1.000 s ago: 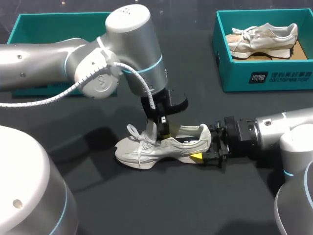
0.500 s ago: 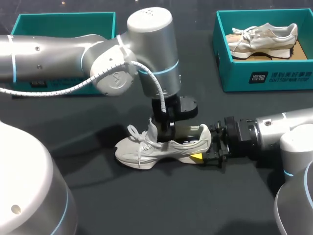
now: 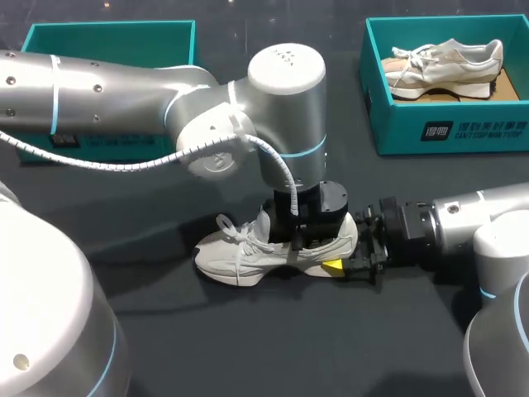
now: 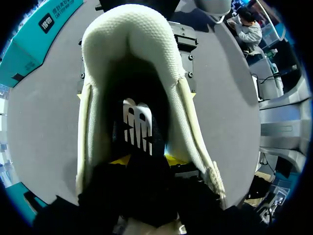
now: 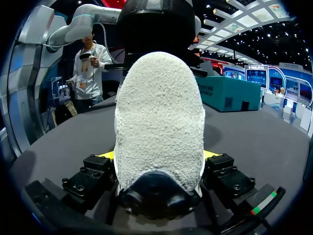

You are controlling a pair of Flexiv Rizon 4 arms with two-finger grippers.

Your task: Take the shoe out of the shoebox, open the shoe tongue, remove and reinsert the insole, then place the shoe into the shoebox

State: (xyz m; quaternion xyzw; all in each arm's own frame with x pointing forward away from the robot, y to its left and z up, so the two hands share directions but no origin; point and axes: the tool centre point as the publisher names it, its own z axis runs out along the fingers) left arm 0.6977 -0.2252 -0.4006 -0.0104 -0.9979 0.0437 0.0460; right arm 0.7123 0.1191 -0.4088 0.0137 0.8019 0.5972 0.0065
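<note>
A pale grey-white shoe (image 3: 248, 252) stands on the dark table, toe to the left. My left gripper (image 3: 295, 236) is pushed down into its opening behind the tongue. In the left wrist view its yellow tips (image 4: 121, 159) stand apart just above the black insole (image 4: 137, 128) with a white logo, and nothing is pinched between them. My right gripper (image 3: 347, 260) comes in level from the right. Its fingers (image 5: 93, 171) press both sides of the shoe's heel (image 5: 159, 122). An open teal shoebox (image 3: 107, 37) sits at the back left.
A second teal box (image 3: 450, 128) at the back right holds another pale shoe (image 3: 446, 62). My left arm's elbow (image 3: 285, 99) hangs over the table's middle. Bare dark table lies in front of the shoe.
My left arm has swung right and sunk its gripper deeper into the shoe's opening, and its fingers have parted. The shoe and my right gripper have stayed put.
</note>
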